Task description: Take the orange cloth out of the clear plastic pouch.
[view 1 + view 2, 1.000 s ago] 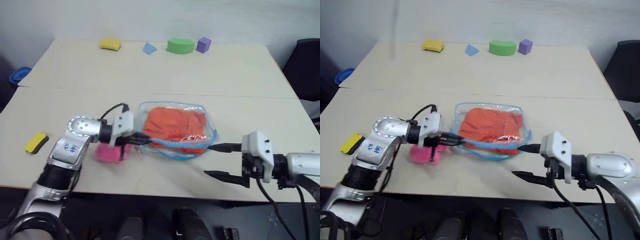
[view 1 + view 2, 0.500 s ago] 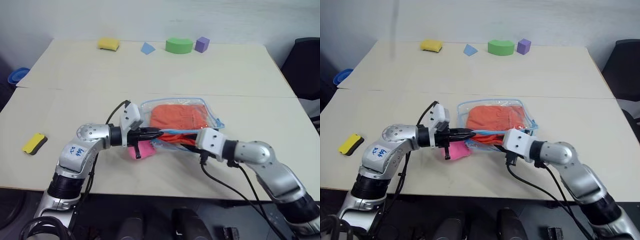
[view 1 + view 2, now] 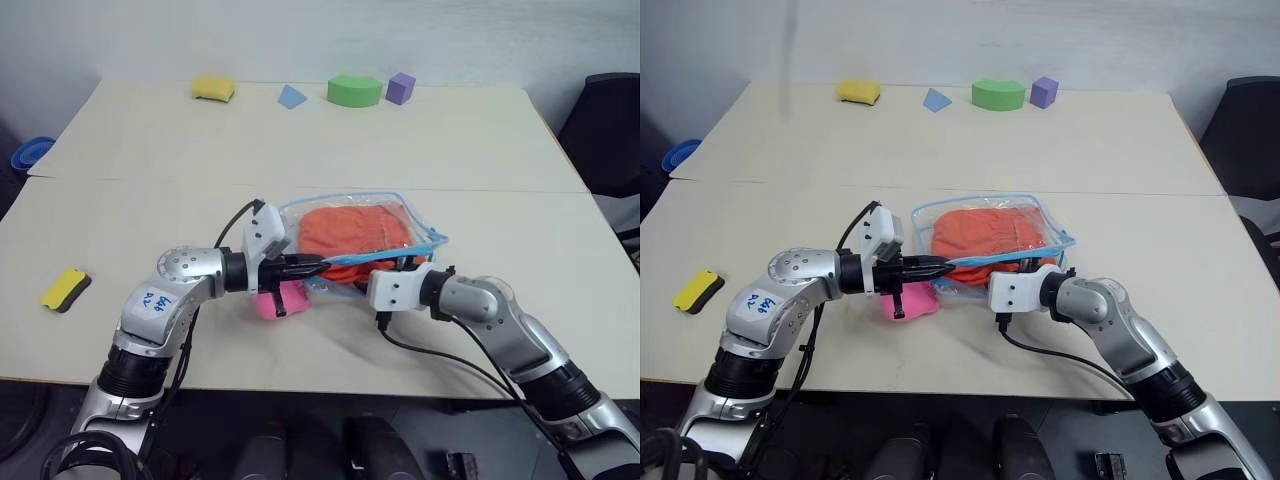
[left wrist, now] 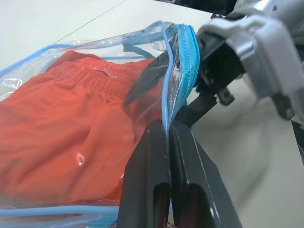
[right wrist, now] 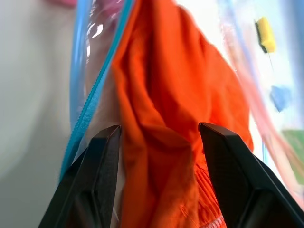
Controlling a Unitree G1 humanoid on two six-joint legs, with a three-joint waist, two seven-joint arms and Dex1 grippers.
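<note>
A yellow sponge (image 3: pixel 65 288) is lying far out on the pale tabletop (image 3: pixel 300 140), beside the left arm. The left gripper (image 3: pixel 312 266) is pinching the blue zipper edge of the clear pouch (image 3: pixel 425 240), jaws shut tight on it, a pink foam lump (image 3: pixel 278 299) just below. The orange cloth (image 3: pixel 355 231) is sitting inside the pouch. The right gripper (image 5: pixel 159 142) is reaching into the opening, jaws spread wide either side of a cloth fold. Coloured blocks (image 3: pixel 355 90) are lining the table's far edge.

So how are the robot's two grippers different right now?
The left gripper is shut, pinching the blue edge of the clear plastic pouch. The right gripper is open, its fingers spread around the orange cloth at the pouch's mouth. Both have two black fingers and both are at the pouch.
</note>
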